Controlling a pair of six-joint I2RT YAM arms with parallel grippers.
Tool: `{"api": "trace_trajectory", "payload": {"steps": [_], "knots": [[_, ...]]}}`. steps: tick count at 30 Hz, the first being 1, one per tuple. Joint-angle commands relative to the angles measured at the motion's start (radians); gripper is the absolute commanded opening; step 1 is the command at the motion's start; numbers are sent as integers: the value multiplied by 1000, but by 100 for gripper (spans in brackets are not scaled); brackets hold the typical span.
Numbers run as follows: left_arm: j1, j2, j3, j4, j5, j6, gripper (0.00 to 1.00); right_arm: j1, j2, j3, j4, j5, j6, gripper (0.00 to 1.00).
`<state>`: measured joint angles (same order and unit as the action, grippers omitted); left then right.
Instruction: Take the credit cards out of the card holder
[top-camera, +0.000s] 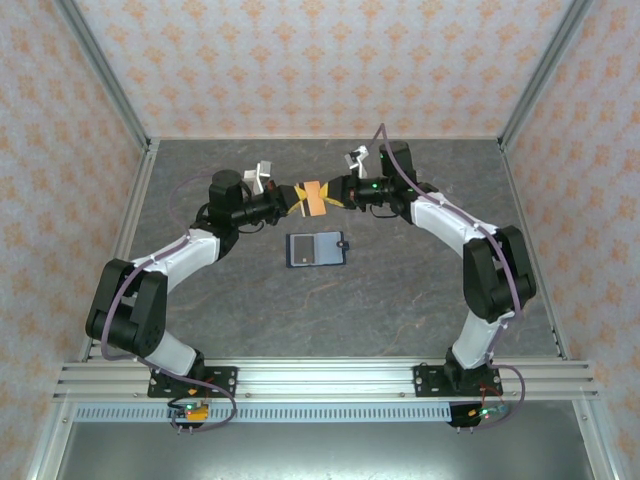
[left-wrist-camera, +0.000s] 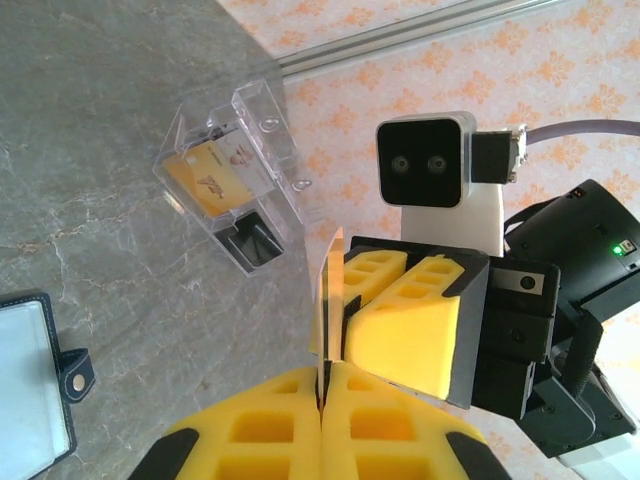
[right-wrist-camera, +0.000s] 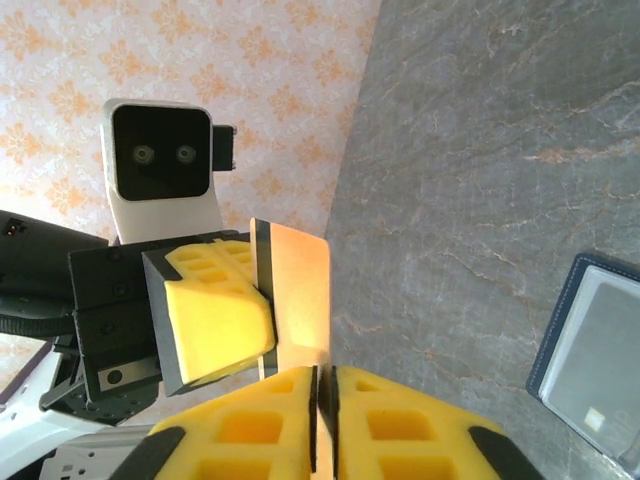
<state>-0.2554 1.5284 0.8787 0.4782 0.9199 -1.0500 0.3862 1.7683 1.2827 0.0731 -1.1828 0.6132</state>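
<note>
An orange-beige credit card hangs above the table's far middle, pinched from the left side. My left gripper is shut on its left edge and my right gripper is slightly open around its right edge. In the left wrist view the card stands edge-on, rising out of my left gripper. The right wrist view has its flat face running into my right gripper. The navy card holder lies open on the table just nearer, with a pale grey card lying in it.
A clear plastic box with an orange card inside stands near the back wall, by the right arm. The card holder's snap tab points to the right. Grey stone tabletop spreads in front, walled by patterned panels.
</note>
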Motion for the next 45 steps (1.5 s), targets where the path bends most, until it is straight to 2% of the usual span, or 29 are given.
{"api": "trace_trajectory", "payload": {"steps": [1, 6, 12, 15, 18, 21, 23, 26, 29, 32, 38, 41, 45], "knots": [[-12, -2, 9, 14, 10, 4, 0, 13, 17, 1, 184, -43, 110, 20], [-16, 4, 13, 15, 7, -1, 0, 20, 41, -1, 235, -41, 163, 23], [-16, 12, 16, 14, -1, -11, 0, 20, 46, 7, 232, -47, 165, 18], [-17, 20, 18, 12, -4, -15, 0, 22, 49, 16, 215, -53, 147, 9], [-16, 27, 28, -24, -16, -2, 1, 22, 45, 44, 110, -42, 50, 0], [-15, 22, 49, -149, -60, 57, 25, 15, 26, 102, -118, 44, -159, 0], [-14, 14, 72, -282, -118, 118, 43, -2, 19, 155, -300, 156, -308, 0], [-10, 0, 97, -452, -215, 186, 61, -42, 14, 204, -444, 307, -468, 0], [-4, -10, 110, -561, -290, 246, 68, -94, 1, 233, -517, 457, -602, 0], [1, -17, 124, -674, -377, 306, 77, -152, -12, 238, -532, 553, -744, 0], [10, -19, 131, -779, -460, 368, 89, -248, 43, 317, -610, 640, -1027, 0], [12, -20, 127, -802, -489, 385, 95, -266, 78, 354, -651, 640, -1181, 0], [15, -15, 137, -840, -526, 395, 98, -271, 104, 354, -642, 660, -1335, 0]]}}
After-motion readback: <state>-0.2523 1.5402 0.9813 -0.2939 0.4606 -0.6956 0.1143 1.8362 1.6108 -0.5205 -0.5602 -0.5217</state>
